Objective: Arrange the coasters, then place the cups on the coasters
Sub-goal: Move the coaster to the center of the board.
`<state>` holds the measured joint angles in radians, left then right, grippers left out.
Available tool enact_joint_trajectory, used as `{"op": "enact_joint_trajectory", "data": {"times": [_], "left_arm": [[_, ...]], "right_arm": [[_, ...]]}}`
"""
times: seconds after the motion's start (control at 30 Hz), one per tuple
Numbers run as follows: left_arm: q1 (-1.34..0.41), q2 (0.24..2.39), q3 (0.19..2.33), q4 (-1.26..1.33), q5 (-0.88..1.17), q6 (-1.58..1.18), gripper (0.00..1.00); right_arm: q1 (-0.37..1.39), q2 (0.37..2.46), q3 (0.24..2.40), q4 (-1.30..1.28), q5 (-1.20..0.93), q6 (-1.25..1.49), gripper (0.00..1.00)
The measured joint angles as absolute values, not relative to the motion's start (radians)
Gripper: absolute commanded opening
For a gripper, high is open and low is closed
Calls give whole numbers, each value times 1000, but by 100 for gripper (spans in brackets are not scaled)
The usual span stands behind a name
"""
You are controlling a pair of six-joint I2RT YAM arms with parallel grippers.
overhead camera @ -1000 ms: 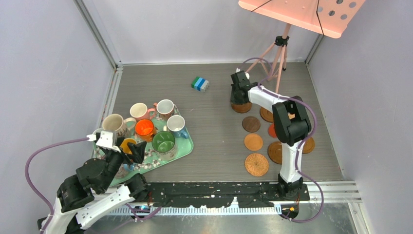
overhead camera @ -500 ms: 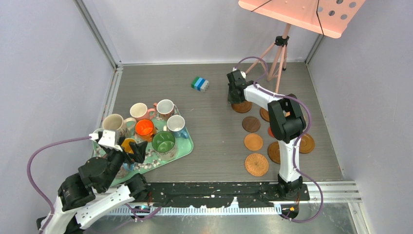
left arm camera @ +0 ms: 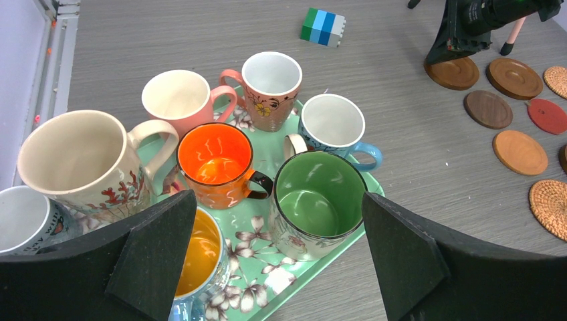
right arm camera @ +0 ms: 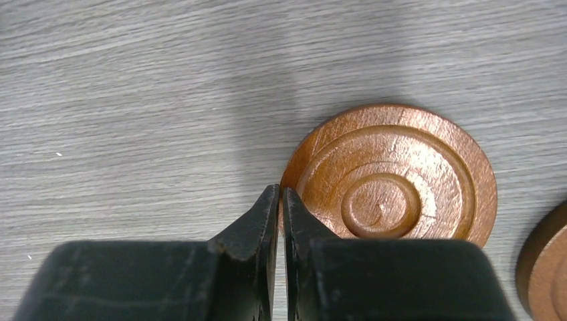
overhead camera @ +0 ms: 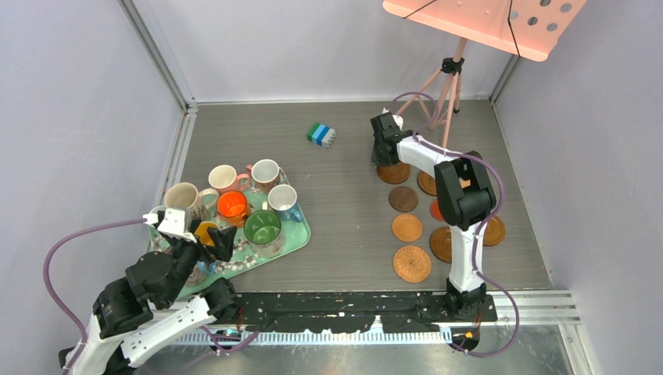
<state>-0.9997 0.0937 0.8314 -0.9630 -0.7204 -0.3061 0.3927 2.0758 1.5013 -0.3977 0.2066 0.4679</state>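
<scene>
1. Coasters are found loosely grouped on the right half of the table (overhead camera: 344,195), none bearing a cup: a ringed reddish-brown wooden coaster (right arm camera: 394,177) farthest out, a dark brown coaster (overhead camera: 403,198) and a tan coaster (overhead camera: 406,227) nearer, a woven wicker coaster (overhead camera: 412,263) nearest, and a red coaster (left arm camera: 547,115) partly hidden behind the right arm in the overhead view.
2. Arranging is judged as under way, not finished; spacing is uneven, and some discs are masked by the arm.
3. The right gripper (right arm camera: 281,200) is seen clenched, jaws nearly touching, with its tips at the rim of the ringed coaster; nothing is grasped, so a nudge appears intended.
4. Mugs are all seen on or beside the mint floral tray (left arm camera: 257,281) at the left, among them a green-inside mug (left arm camera: 314,197), an orange-inside mug (left arm camera: 215,160) and a pink mug (left arm camera: 177,97).
5. The left gripper (left arm camera: 277,257) is held wide open above the tray, empty.
6. Cup placement is judged as wholly remaining.
</scene>
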Motion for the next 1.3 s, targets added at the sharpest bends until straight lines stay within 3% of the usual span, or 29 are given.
{"op": "enact_joint_trajectory", "data": {"times": [0.57,0.83,1.07,1.3], "left_arm": [[-1000,94,831,-963,-720,-306,98],[-1000,94,831,-963,-721,-306,98],[-1000,95,831,-963,-721,-306,98],[-1000,117,830,-963,-722,-306,99]], "right_arm": [[349,2046,1457,-369,203,417,13],[338,2041,1514,-405,199,334,21],[358,1908,1510,-447,168,307,36],[507,1620,1372,-437,165,290,61]]}}
